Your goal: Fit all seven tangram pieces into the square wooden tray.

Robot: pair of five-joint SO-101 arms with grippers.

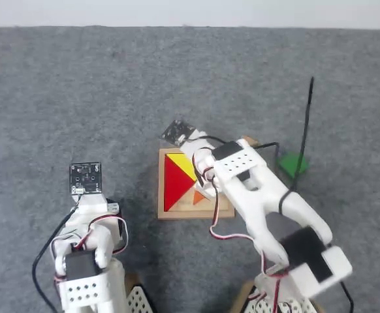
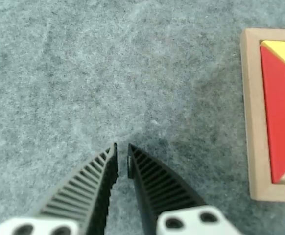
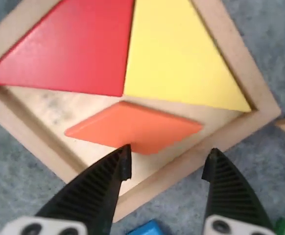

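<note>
High camera sits off the arms, staring straight down on the table (image 1: 79, 85), arms and tray (image 1: 161, 189) in frame. Left wrist camera peers past the left gripper (image 2: 122, 149), low over the table. Right wrist camera looks past the right gripper (image 3: 168, 152), tight above the tray. All three catch the tray.

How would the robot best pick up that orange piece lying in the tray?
Probably from straight above, pinching the orange piece across its narrow width, on its two long edges. It lies flat inside the wooden tray, so the rim blocks a sideways approach.
</note>
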